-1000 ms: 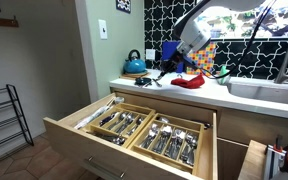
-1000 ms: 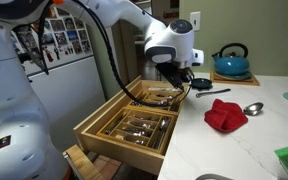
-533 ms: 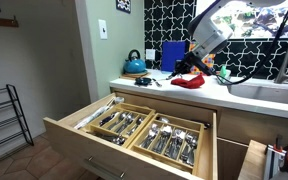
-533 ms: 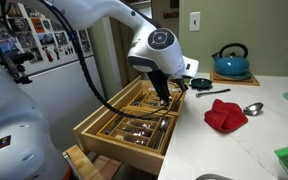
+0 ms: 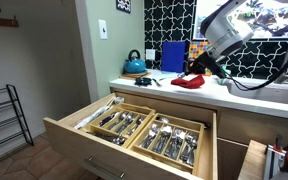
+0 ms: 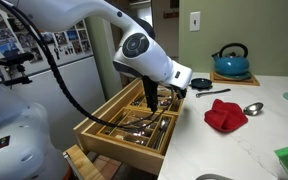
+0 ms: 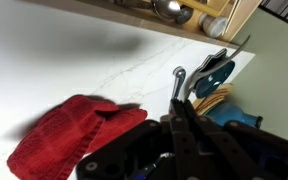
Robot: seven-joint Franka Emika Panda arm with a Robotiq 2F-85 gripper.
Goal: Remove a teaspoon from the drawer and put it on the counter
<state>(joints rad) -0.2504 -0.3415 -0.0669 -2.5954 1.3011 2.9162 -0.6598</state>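
The wooden drawer point(image 5: 104, 148) stands pulled out under the counter, and it also shows in the other exterior view point(image 6: 109, 140). Its dividers hold several spoons and other cutlery point(image 5: 169, 135), also seen in the other exterior view point(image 6: 139, 125). My gripper point(image 6: 151, 103) hangs above the counter, near its edge. It shows in front of the counter in an exterior view point(image 5: 197, 66). In the wrist view its fingers point(image 7: 174, 115) are pressed together with a thin grey utensil between them. A large spoon point(image 6: 247, 108) lies on the white counter point(image 6: 234, 150), also in the wrist view point(image 7: 178, 75).
A red cloth point(image 6: 225, 115) lies on the counter, seen also in the wrist view point(image 7: 69, 135) and in an exterior view point(image 5: 189, 82). A teal kettle point(image 6: 230, 62), a black utensil point(image 6: 204, 85) and a blue board point(image 5: 172, 55) stand further back. A sink point(image 5: 269, 90) is at one end.
My gripper has moved away from the black utensil on the counter, towards the red cloth. Its fingers stay together. The spoon and cloth on the counter have not moved.
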